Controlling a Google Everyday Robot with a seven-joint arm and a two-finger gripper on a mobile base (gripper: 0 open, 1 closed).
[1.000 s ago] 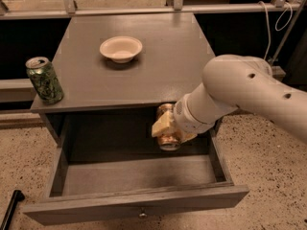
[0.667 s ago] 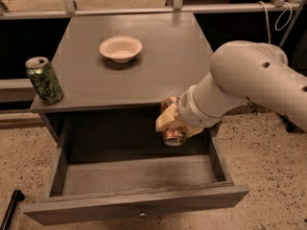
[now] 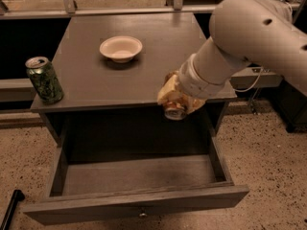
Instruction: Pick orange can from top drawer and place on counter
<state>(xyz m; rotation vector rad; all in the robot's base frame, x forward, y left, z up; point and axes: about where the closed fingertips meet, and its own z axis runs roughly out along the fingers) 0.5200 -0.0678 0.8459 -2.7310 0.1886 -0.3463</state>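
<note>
The flat grey wooden counter (image 3: 144,75) has room along its front edge toward the right corner, above the wide, shallow grey top drawer (image 3: 96,207), which stands pulled out. My tan two-finger gripper (image 3: 178,102) hangs just off that front edge near the right corner, clamped around the small copper-orange can (image 3: 174,112), which is in the air above the drawer. I judge I should rise until the can's lower end clears the edge. Then I move inward, well apart from the cream round bowl (image 3: 121,48) and the green can (image 3: 44,79) at the front-left corner, and set it down before letting go.
</note>
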